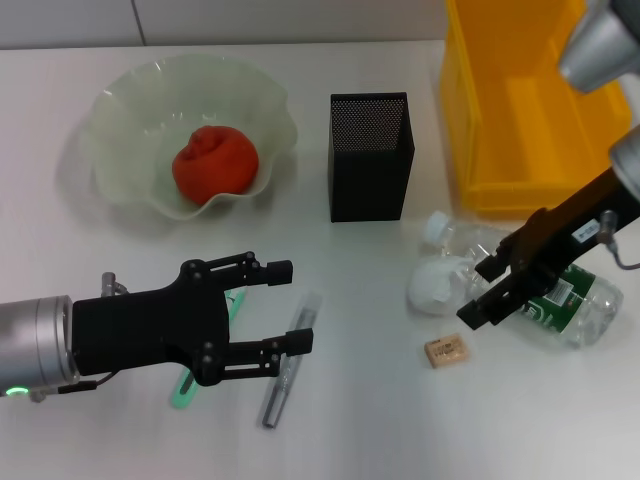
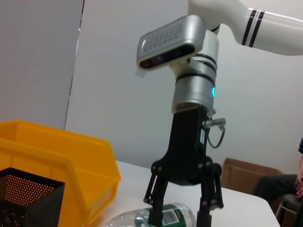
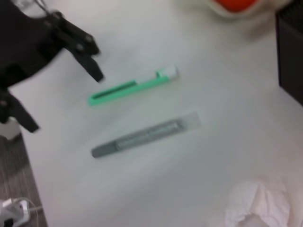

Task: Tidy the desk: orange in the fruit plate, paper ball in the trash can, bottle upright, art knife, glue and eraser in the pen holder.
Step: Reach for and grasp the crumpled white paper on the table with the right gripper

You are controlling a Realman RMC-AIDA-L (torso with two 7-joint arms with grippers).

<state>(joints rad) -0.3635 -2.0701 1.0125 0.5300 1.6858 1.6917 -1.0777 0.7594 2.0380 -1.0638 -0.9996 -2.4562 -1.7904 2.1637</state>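
Observation:
The orange point(image 1: 215, 162) lies in the fruit plate point(image 1: 120, 110). My left gripper point(image 1: 290, 306) hovers open low over the desk point(image 1: 360, 420), covering most of the mint-green art knife point(image 1: 184, 392), with the grey glue point(image 1: 290, 370) just beyond its fingertips. In the right wrist view the art knife point(image 3: 132, 86) and glue point(image 3: 147, 137) lie side by side beside the left gripper point(image 3: 64, 101). The bottle point(image 1: 565, 305) lies on its side at the right. My right gripper point(image 1: 480, 292) is open, its fingers hovering above the bottle's near side. The paper ball point(image 1: 438, 285) touches the bottle; the eraser point(image 1: 446, 351) lies just in front.
The black mesh pen holder point(image 1: 370, 155) stands upright at the middle back. The yellow trash can point(image 1: 530, 110) stands at the back right, close behind the bottle. A cardboard box point(image 2: 244, 175) sits off the desk in the background.

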